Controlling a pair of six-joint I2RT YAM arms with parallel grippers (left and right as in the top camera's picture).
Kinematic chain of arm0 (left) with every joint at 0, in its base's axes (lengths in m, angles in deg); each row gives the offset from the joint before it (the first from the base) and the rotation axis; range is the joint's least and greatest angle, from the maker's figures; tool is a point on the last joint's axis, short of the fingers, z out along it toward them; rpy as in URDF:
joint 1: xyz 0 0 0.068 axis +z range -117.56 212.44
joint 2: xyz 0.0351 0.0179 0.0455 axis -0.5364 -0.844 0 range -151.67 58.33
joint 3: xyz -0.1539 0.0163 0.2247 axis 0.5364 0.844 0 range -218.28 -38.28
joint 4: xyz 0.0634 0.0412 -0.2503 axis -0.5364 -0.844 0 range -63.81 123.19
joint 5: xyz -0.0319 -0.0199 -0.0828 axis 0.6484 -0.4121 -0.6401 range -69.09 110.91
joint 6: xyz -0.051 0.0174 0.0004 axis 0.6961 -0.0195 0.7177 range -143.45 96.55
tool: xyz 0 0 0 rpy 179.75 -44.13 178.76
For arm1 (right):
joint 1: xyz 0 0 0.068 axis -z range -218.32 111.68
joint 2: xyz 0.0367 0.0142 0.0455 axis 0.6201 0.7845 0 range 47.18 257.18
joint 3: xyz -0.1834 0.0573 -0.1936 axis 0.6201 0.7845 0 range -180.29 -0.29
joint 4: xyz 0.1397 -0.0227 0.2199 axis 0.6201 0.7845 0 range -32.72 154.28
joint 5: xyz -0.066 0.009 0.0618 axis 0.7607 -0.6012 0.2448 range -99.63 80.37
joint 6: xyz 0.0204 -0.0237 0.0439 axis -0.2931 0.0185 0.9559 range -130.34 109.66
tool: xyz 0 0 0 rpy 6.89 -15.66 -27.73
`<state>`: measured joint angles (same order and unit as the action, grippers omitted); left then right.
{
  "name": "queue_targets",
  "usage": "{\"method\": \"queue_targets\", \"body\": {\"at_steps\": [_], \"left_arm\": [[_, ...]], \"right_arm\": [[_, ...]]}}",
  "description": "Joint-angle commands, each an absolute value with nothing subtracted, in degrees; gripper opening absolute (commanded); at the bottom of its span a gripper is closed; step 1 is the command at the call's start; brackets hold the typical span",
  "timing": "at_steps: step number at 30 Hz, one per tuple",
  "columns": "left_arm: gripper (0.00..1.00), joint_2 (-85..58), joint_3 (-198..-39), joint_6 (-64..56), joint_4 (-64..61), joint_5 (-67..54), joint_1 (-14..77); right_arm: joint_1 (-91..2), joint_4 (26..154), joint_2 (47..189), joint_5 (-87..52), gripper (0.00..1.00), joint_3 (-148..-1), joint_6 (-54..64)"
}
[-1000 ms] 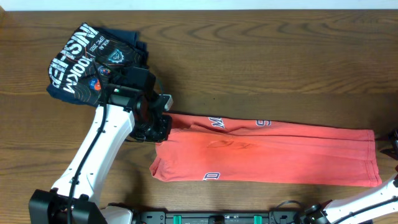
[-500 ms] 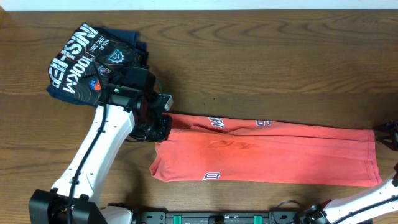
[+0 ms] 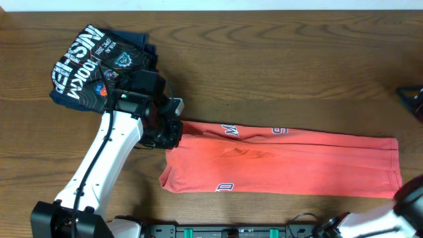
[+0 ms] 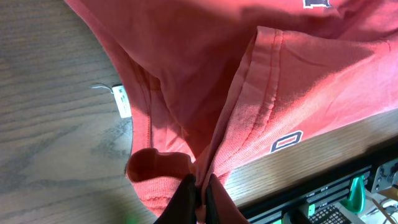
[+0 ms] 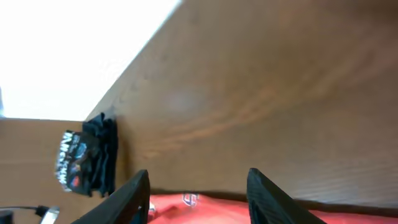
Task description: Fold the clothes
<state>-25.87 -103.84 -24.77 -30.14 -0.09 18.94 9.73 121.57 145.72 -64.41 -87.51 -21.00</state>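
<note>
left arm [image 3: 99,165]: extends from the near edge up and inward, wrist bent down | left end effector [image 4: 200,190]: fingers pinched together on a fold of shirt [image 4: 292,87] | right arm [image 3: 411,198]: at the far right edge, mostly out of frame | right end effector [image 5: 198,177]: raised, fingers spread apart, holding nothing
</note>
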Motion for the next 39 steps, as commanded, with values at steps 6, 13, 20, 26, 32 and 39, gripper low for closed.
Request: {"method": "queue_targets", "body": {"at_steps": [6, 13, 20, 26, 32, 39], "left_arm": [[0.07, -25.0, -104.6, -25.1, -30.4, 0.6, 19.2], [0.08, -25.0, -104.6, -25.1, -30.3, 0.6, 19.2], [0.08, -25.0, -104.6, -25.1, -29.8, 0.6, 19.2], [0.08, -25.0, -104.6, -25.1, -29.4, 0.6, 19.2], [0.08, -25.0, -104.6, -25.1, -29.2, 0.6, 19.2], [0.08, -25.0, -104.6, -25.1, -28.6, 0.6, 19.2]], "right_arm": [[-0.9, 127.2, 125.2, -22.5, 0.59, -88.4, 5.6], [-2.0, 124.6, 124.5, -11.9, 0.78, -83.4, 9.1], [2.9, 117.9, 137.9, -16.3, 0.63, -76.8, 9.2], [5.3, 117.9, 148.5, -17.4, 0.49, -76.8, 8.7], [5.3, 119.7, 152.3, -14.1, 0.45, -76.6, 7.0], [5.8, 116.9, 156.1, -10.8, 0.49, -75.4, 9.9]]}}
